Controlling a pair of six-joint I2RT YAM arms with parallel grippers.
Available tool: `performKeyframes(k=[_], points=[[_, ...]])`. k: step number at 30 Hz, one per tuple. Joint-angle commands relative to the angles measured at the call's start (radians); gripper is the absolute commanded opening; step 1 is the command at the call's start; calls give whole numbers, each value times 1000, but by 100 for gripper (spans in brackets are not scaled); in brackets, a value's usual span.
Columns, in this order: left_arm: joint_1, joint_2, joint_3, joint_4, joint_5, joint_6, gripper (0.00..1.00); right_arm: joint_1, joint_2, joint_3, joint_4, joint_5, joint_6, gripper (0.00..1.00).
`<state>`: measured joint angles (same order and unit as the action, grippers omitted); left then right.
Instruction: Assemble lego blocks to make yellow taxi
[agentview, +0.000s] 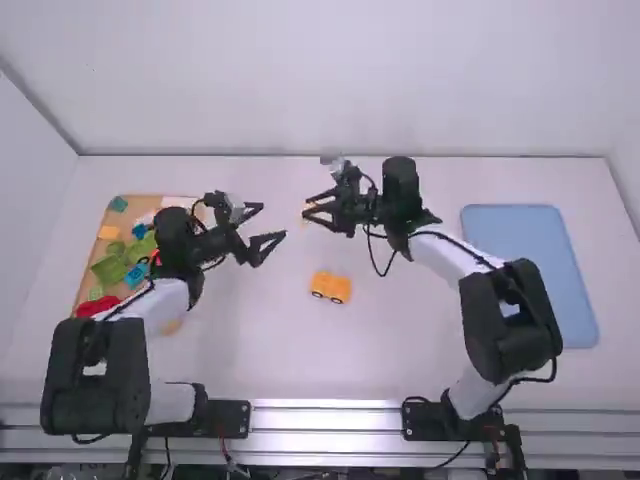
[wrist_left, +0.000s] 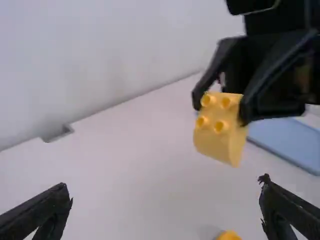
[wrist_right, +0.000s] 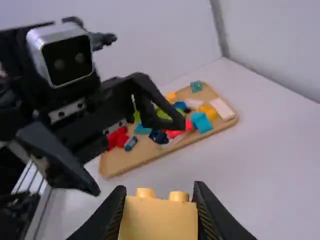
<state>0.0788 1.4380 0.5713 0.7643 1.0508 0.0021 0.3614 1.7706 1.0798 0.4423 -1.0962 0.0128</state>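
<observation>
My left gripper (agentview: 262, 229) is open above the table, left of the middle, its fingers facing the other arm. In the left wrist view, the left gripper (wrist_left: 166, 212) has nothing between its widely parted fingers. Across from it, my right gripper (agentview: 312, 211) is shut on a yellow block (agentview: 308, 210). The right wrist view has the right gripper (wrist_right: 159, 212) pinching that yellow block (wrist_right: 158, 220) by its sides, two studs on top. Four round studs face the left wrist camera on the block (wrist_left: 220, 127). A yellow-orange wheeled piece (agentview: 331, 287) rests on the table below the grippers.
A wooden tray (agentview: 88, 268) of mixed coloured blocks lies at the left, partly behind the left arm. On the far right lies a blue tray (agentview: 530, 270). The back wall rises behind the table.
</observation>
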Motion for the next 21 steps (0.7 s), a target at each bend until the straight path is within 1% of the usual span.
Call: performKeyframes(k=[1,2,3,5,6,9,11,16,21], points=[[18,2,38,-25,267,-12,99,15,8,74,-85,-106,-220,13],[18,2,44,-35,285,-2,99,19,8,88,-127,-113,-261,13],[10,2,57,-74,339,54,99,29,8,117,-228,-111,-351,13],[3,2,66,-118,368,112,99,35,8,138,-301,-113,-421,13],[-1,2,72,-159,374,158,99,43,8,156,-370,-112,-488,13],[-1,2,76,-227,362,222,99,53,8,192,-491,-116,-595,13],[-3,2,76,-285,321,262,99,54,8,223,-573,-116,-643,13],[-43,2,76,-346,283,349,99,54,8,237,-608,-142,-669,13],[-99,2,77,-330,238,354,99,62,8,235,-644,-130,-698,13]])
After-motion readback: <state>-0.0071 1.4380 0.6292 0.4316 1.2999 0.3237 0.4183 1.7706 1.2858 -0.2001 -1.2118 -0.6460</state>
